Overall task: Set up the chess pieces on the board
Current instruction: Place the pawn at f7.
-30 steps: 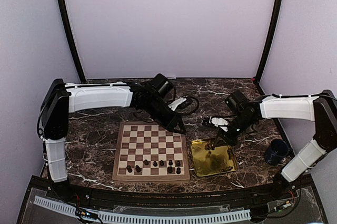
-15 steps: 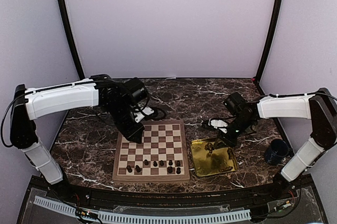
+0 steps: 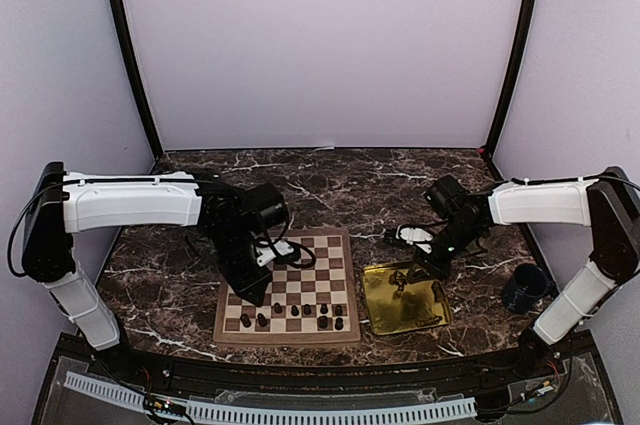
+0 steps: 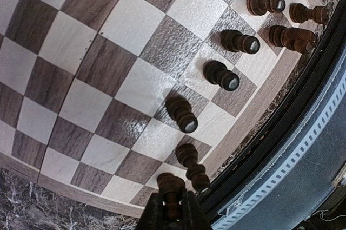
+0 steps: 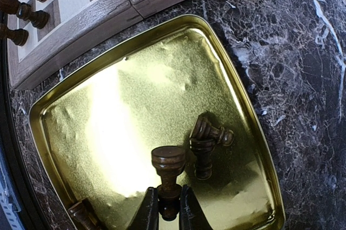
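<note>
Board [image 3: 335,270] holds chess pieces [image 4: 220,74] on its near rows only. My left gripper [image 4: 172,215] has swung from the far-right corner to the near-left, pinched tight on a dark piece [image 4: 171,189]; I judge placement is next. My right gripper [image 5: 165,208] clamps a second piece [image 5: 167,168] over the gold tray [image 5: 70,111].

Soft, even light — strong glare on the gold tray [image 5: 124,94], faint sheen on the board [image 4: 135,89]; wrist views distorted.

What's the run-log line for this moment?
left gripper: shut on chess piece, at board near-left corner | right gripper: shut on second chess piece, above gold tray | placed pieces: near rows only
</note>
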{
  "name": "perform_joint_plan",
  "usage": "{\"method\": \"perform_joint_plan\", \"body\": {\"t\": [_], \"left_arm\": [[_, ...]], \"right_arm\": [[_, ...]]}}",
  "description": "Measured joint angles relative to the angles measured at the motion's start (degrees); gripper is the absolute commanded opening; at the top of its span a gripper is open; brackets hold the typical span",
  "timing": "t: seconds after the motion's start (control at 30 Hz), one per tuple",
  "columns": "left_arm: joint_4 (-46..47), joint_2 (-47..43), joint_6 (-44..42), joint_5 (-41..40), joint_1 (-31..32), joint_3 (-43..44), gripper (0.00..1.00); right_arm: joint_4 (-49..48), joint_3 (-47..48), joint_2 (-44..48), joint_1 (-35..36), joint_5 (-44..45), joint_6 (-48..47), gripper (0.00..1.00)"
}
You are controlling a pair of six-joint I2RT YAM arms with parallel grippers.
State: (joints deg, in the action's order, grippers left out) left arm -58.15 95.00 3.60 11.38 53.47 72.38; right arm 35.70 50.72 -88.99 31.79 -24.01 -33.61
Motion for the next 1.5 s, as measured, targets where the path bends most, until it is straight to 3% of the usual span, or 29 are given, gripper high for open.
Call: {"method": "perform_joint_plan", "body": {"t": [0.83, 1.5], "left_arm": [[2.86, 7.98, -0.44, -0.37, 1.16, 0.0, 0.16], [1.55, 8.11, -0.44, -3.13, 1.2, 2.69, 0.41]], "right_arm": [[0.35, 0.04, -0.07, 0.0, -0.17, -0.2, 0.13], [0.59, 0.07, -0.07, -0.07, -0.68, -0.2, 0.12]]}}
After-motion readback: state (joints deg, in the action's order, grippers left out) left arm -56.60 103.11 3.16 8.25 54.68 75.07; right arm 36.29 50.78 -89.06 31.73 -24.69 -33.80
